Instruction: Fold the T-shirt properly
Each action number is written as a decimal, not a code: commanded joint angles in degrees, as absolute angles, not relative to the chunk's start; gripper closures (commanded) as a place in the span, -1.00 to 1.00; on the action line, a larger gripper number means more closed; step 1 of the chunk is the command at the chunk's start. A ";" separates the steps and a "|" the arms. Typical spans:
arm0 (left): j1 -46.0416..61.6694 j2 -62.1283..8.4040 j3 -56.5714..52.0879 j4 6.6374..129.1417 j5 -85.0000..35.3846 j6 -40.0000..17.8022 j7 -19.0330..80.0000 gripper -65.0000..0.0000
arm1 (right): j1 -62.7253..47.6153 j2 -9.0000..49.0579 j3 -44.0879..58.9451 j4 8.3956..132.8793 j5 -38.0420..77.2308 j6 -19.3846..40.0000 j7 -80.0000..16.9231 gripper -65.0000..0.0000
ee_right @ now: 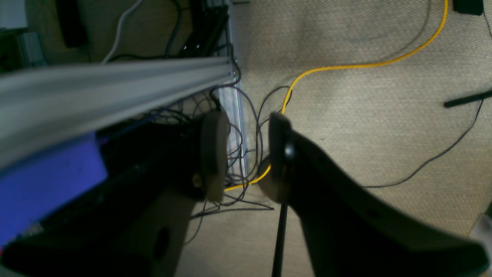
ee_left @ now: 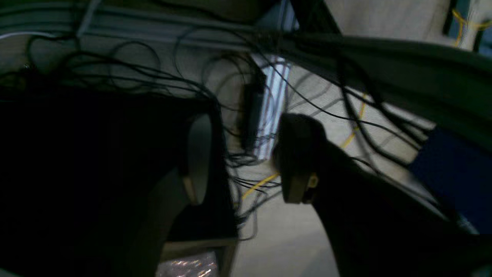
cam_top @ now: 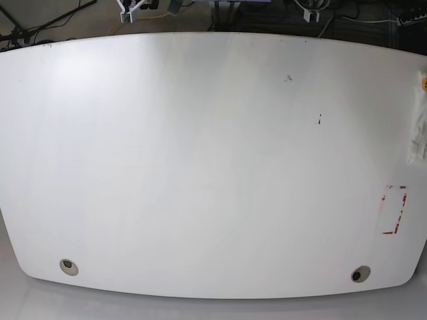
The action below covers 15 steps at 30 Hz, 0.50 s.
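Your left pincer [ee_left: 246, 157] and right pincer [ee_right: 246, 156] both hung parted and empty over the floor, the table [cam_top: 200, 167] showed no T-shirt in any view, so you needed the garment laid flat first.

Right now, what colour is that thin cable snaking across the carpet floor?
Yellow cable, clearest in the right wrist view.

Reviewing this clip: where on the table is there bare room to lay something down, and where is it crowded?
The white table is bare from the left edge to the red-marked rectangle near the right edge. A pale item pokes in at the right rim. The real clutter is off the table: cables on the carpet.
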<state>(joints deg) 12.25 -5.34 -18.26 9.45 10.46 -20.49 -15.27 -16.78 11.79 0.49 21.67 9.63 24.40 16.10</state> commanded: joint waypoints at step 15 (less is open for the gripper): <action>5.85 -5.32 -18.33 0.00 15.25 -9.80 -15.87 0.21 | -10.68 11.91 0.57 14.99 1.10 24.84 16.48 0.45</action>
<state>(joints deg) 5.96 -5.13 -18.28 0.10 15.03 -10.26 -15.90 -10.24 11.64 0.47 14.94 2.31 24.43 16.08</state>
